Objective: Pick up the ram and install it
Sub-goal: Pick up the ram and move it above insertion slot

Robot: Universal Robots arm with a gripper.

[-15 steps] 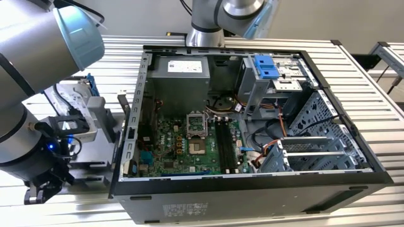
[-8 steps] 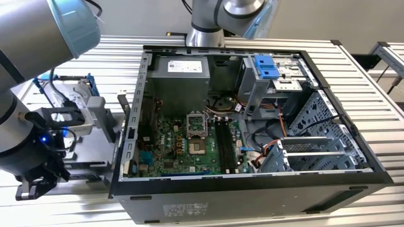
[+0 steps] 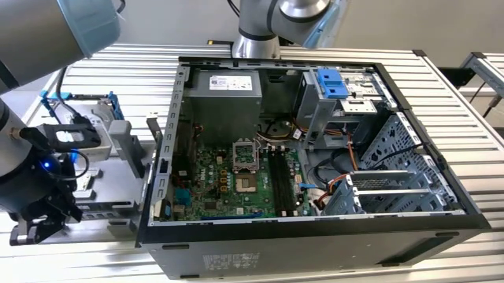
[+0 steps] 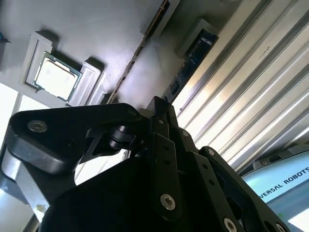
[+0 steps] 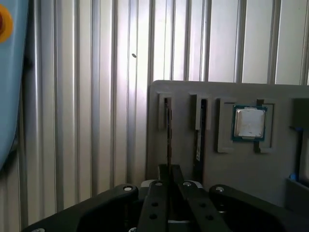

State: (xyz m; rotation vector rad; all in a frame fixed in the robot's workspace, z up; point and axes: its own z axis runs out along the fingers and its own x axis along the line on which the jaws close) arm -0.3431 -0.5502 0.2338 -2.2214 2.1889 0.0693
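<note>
- Starting at the exterior view's left, the black two-fingered end effector (image 3: 28, 233) (image 5: 169, 169) (image 4: 158, 104) hangs low beside the open computer. It is over a grey moulded parts tray (image 3: 118, 141) (image 5: 217, 96) (image 4: 96, 29) that rests on the ribbed silver metal table (image 3: 461, 100) (image 5: 72, 96).
- In both wrist views the end effector's fingers are drawn together on the near end of the thin, flat, bluish-green ram stick (image 5: 167, 130) (image 4: 190, 58). The ram stick stands on edge in the tray's outermost slot, the one farthest from the chip.
- A second, matching memory stick (image 5: 199, 133) (image 4: 140, 48) stands on edge in the neighbouring slot, just beside the gripped one and not touching it.
- Past that second stick, a small square silver processor chip (image 5: 249, 122) (image 4: 55, 77) lies flat in its own square recess in the tray.
- Toward the middle of the exterior view, a large black-and-grey computer case (image 3: 315, 224) lies on its side on the table with its side panel off, close to the tray.
- Inside the case, a green motherboard (image 3: 228, 183) covers the floor, and long black memory slots (image 3: 280, 177) run side by side next to the processor socket.
- A grey metal power supply box (image 3: 224, 97) sits at the far end of the case.
- On toward the exterior view's right, a blue plastic bracket (image 3: 331, 82) sits on top of the drive bay, and a perforated grey metal drive cage (image 3: 409, 159) stands against the case wall.
</note>
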